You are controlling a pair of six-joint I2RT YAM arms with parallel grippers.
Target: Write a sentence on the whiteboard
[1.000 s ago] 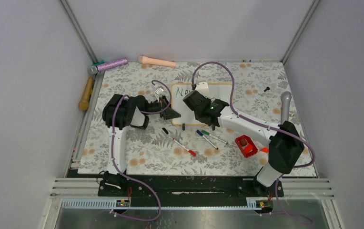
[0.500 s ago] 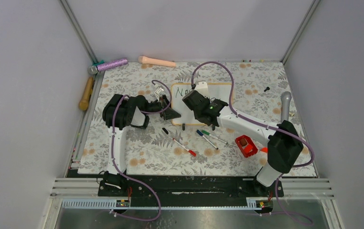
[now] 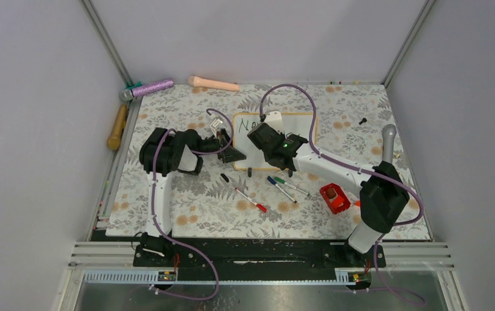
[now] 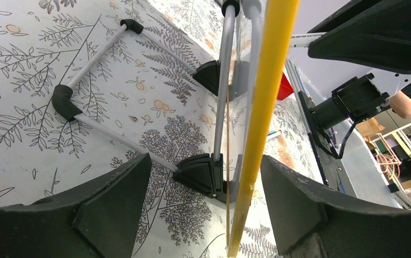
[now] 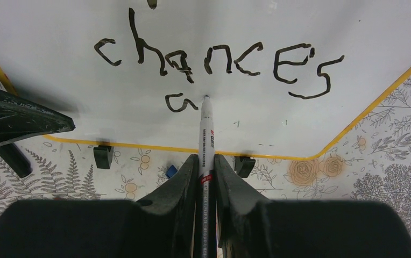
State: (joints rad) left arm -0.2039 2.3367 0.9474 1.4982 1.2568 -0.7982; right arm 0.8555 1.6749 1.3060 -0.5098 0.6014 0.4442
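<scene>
Right fingers [image 5: 181, 185] pinch a slim white marker pen with black tip [image 5: 206, 134], its barrel straight out ahead of them. The tip touches the small glossy whiteboard with thin yellow frame [image 5: 58, 102], just past the "a" that opens line three of the black handwritten sentence [image 5: 219, 59]. Judged mid-word.

Left fingers [image 4: 112, 204] are spread; the board's edge runs between them, not visibly gripped, probably to steady it. The grey wire stand [image 4: 222, 80] is just beyond them.

Loose coloured pens [image 3: 282, 188] lie on the floral worktop [image 3: 193, 214] behind the right fingers, not obstructing.
</scene>
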